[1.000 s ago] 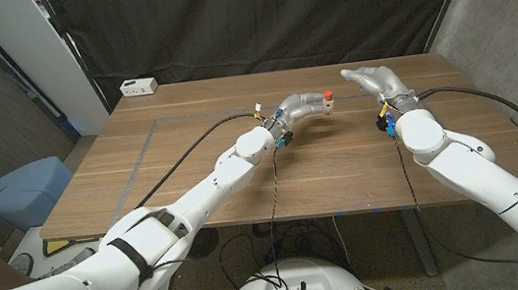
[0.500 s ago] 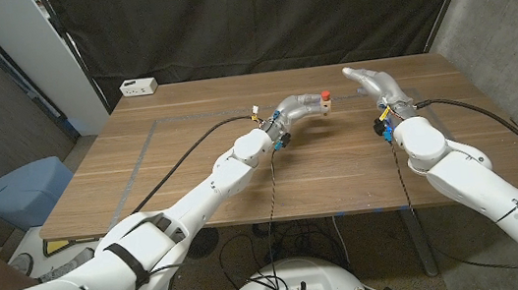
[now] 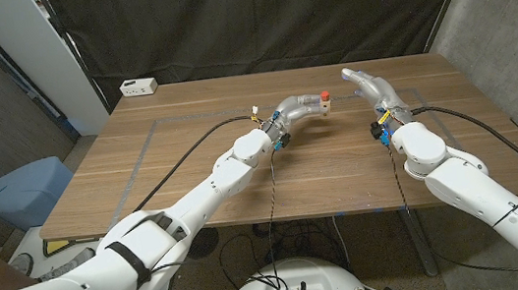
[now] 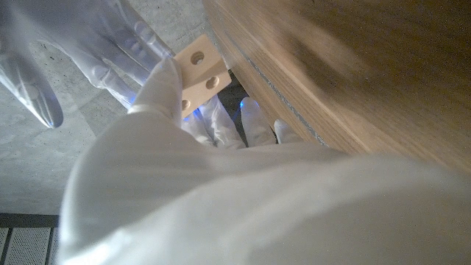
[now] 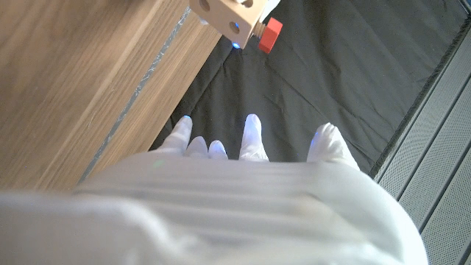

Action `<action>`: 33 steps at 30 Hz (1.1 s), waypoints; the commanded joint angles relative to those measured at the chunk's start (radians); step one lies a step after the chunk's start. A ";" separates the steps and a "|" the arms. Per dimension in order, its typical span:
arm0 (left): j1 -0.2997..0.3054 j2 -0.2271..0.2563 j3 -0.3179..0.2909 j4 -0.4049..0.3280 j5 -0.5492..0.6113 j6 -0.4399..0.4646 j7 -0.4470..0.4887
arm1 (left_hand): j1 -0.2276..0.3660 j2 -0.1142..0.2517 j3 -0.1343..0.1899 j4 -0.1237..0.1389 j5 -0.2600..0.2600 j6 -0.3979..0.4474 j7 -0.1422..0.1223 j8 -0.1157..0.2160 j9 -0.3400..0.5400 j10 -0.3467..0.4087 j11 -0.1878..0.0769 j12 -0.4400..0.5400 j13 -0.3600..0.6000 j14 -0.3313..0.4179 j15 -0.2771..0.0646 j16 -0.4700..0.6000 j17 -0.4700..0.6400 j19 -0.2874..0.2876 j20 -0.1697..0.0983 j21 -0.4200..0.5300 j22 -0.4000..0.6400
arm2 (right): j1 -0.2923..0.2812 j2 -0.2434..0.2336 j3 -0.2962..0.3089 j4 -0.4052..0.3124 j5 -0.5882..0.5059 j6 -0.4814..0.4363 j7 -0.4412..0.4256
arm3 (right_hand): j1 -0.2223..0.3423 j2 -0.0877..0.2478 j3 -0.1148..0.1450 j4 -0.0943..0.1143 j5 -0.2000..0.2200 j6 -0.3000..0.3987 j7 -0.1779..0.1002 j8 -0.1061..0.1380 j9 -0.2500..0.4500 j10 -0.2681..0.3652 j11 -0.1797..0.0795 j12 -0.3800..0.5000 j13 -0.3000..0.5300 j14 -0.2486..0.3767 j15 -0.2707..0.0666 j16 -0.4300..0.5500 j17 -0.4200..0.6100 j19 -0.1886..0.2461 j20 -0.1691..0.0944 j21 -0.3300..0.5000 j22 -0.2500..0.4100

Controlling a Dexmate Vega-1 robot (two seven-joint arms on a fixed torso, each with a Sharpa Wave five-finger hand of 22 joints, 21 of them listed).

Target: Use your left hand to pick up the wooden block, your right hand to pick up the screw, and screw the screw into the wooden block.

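Right hand (image 3: pixel 371 85) empty, fingers spread, over the table's (image 3: pixel 195 187) far half — its job looks done. Slightly nearer and left, left hand (image 3: pixel 300 107) grips the wooden block (image 3: pixel 329 106) off the surface, red-headed screw (image 3: pixel 326 93) seated on top — likely held up for access.

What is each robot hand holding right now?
Left robot hand: holding the wooden block, red-headed screw in it.
Right robot hand: open, holding nothing.

Lab, black curtain (image 3: pixel 273 14), concrete wall (image 3: pixel 512 25)
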 commanded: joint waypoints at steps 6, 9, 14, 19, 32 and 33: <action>-0.011 -0.014 0.005 0.022 0.002 -0.004 -0.002 | -0.065 0.083 0.059 0.052 0.006 0.039 0.016 0.007 0.004 0.020 -0.004 0.016 0.158 0.010 -0.066 0.003 0.005 0.003 0.005 0.006 0.002 | -0.006 -0.006 -0.016 0.040 0.058 0.081 0.034 | -0.027 0.009 -0.006 0.007 0.004 -0.012 -0.018 0.003 0.001 -0.068 -0.013 -0.006 0.002 -0.065 -0.013 -0.001 0.005 -0.046 -0.009 0.006 0.003; -0.012 -0.014 0.007 0.022 0.004 -0.002 -0.003 | -0.066 0.083 0.058 0.053 0.006 0.039 0.016 0.007 0.004 0.021 -0.004 0.017 0.158 0.010 -0.066 0.004 0.006 0.003 0.005 0.006 0.002 | -0.008 -0.005 -0.019 0.043 0.057 0.087 0.029 | -0.032 0.011 -0.007 0.008 0.004 -0.012 -0.019 0.004 0.000 -0.084 -0.014 -0.006 0.003 -0.073 -0.014 0.000 0.005 -0.056 -0.012 0.006 0.003; -0.012 -0.017 0.007 0.022 0.004 -0.001 0.000 | -0.066 0.083 0.058 0.053 0.006 0.041 0.014 0.007 0.004 0.022 -0.004 0.017 0.158 0.009 -0.066 0.004 0.006 0.003 0.006 0.006 0.002 | -0.008 0.002 -0.029 0.055 0.056 0.101 0.027 | -0.040 0.015 -0.008 0.011 0.004 -0.014 -0.023 0.004 0.000 -0.108 -0.016 -0.007 0.003 -0.088 -0.013 0.002 0.006 -0.068 -0.012 0.007 0.004; -0.012 -0.018 0.009 0.024 0.005 0.000 0.000 | -0.066 0.082 0.059 0.053 0.006 0.041 0.014 0.007 0.004 0.022 -0.004 0.018 0.158 0.010 -0.066 0.003 0.005 0.003 0.005 0.006 0.002 | -0.004 0.007 -0.038 0.068 0.062 0.111 0.033 | -0.048 0.019 -0.009 0.013 0.004 -0.012 -0.028 0.005 -0.001 -0.127 -0.017 -0.006 0.003 -0.104 -0.011 0.002 0.007 -0.079 -0.011 0.008 0.004; -0.018 -0.023 0.009 0.037 0.005 -0.004 0.000 | -0.066 0.083 0.059 0.053 0.006 0.040 0.015 0.007 0.004 0.021 -0.004 0.018 0.158 0.010 -0.065 0.004 0.005 0.003 0.006 0.006 0.002 | 0.009 0.021 -0.056 0.092 0.068 0.134 0.040 | -0.063 0.026 -0.011 0.016 0.005 0.009 -0.042 0.012 -0.002 -0.159 -0.027 -0.002 0.003 -0.130 -0.013 0.005 0.008 -0.096 -0.011 0.011 0.005; -0.018 -0.023 0.009 0.037 0.005 -0.004 0.000 | -0.066 0.083 0.060 0.053 0.006 0.040 0.015 0.006 0.004 0.020 -0.004 0.017 0.158 0.010 -0.066 0.004 0.005 0.003 0.006 0.006 0.002 | 0.009 0.021 -0.057 0.092 0.068 0.134 0.040 | -0.063 0.026 -0.011 0.016 0.005 0.009 -0.043 0.012 -0.002 -0.160 -0.027 -0.002 0.003 -0.131 -0.013 0.005 0.008 -0.097 -0.011 0.011 0.005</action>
